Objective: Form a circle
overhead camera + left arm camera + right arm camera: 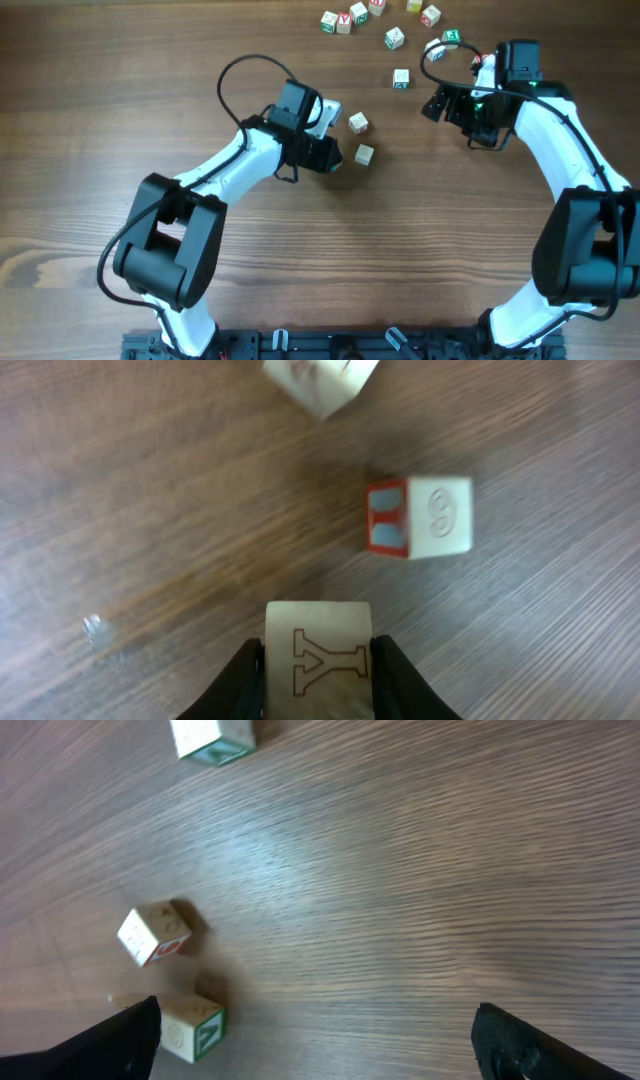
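1. Overhead: the fingers of the left gripper (326, 115) are hiding under the wrist housing, with only a corner of its cube peeking out. The scatter cubes (394, 38) along the far edge are partly getting cropped, and their letters are too small to read.
2. Left wrist view: the top cube (320, 380) is getting cut off by the frame and is blurring.
3. Left gripper is clamping the Y cube (318, 665) between both fingers. Can't tell if it's touching the table.
4. Right gripper (315, 1020) is gaping wide and holding nothing. Only its fingertips are showing, at the bottom corners.
5. The circle (358, 123) is sitting mid-table, just right of the left gripper. It isn't closing up: two loose cubes are lying apart from each other and from the Y cube.
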{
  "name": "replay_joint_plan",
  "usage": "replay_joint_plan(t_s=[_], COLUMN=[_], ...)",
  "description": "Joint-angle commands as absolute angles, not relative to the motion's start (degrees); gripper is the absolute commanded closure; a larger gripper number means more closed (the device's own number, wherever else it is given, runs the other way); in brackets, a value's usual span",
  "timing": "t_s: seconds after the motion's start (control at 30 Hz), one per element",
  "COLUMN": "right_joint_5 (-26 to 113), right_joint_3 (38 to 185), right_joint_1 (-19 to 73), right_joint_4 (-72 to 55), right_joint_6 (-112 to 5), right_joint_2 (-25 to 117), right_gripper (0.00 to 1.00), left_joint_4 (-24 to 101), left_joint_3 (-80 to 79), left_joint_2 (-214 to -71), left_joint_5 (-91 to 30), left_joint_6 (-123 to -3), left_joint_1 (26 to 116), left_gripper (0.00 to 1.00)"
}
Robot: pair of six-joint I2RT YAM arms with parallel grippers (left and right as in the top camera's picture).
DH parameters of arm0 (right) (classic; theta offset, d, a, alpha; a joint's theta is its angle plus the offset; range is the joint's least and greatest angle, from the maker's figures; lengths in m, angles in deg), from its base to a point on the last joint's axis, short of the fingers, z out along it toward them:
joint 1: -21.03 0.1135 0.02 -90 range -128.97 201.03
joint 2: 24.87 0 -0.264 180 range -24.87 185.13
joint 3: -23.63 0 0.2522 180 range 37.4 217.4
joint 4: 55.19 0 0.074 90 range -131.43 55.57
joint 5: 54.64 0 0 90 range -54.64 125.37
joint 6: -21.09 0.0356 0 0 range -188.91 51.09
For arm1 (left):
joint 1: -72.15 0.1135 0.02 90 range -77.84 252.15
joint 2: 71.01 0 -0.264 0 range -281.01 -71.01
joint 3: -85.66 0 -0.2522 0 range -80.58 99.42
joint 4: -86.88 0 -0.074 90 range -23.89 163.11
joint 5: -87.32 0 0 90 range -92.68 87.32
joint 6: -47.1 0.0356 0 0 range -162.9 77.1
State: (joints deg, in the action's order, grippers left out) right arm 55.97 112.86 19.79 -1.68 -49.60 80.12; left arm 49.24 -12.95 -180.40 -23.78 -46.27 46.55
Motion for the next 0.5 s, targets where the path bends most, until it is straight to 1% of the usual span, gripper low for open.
replay_joint_plan(t_s=[0.0,0.07,0.17,0.27,0.47], right_joint_5=[57.5,57.5,55.7,54.6,53.4], right_joint_3=[112.6,112.6,112.6,112.6,112.6], right_joint_1=[21.3,22.4,23.9,25.5,25.9], right_joint_4=[-1.6,-1.6,-1.7,-1.7,-1.7], right_joint_6=[-49.2,-49.2,-49.2,-47.9,-45.7], right_joint_2=[80.7,80.7,80.7,80.7,80.7], right_gripper=[0.01,0.01,0.01,0.01,0.01], left_joint_4=[50.4,51.5,55.8,58.8,59.4], left_joint_3=[-15.4,-16.8,-19.3,-21.2,-21.3], left_joint_2=[-179.9,-179.9,-179.9,-179.9,-179.9], left_joint_5=[-24.7,-24.7,-23.5,-21.0,-12.4], left_joint_6=[-47.9,-47.9,-47.9,-47.9,-47.9], left_joint_1=[46.4,46.4,46.0,46.0,46.0], left_gripper=[0.76,0.73,0.70,0.70,0.70])
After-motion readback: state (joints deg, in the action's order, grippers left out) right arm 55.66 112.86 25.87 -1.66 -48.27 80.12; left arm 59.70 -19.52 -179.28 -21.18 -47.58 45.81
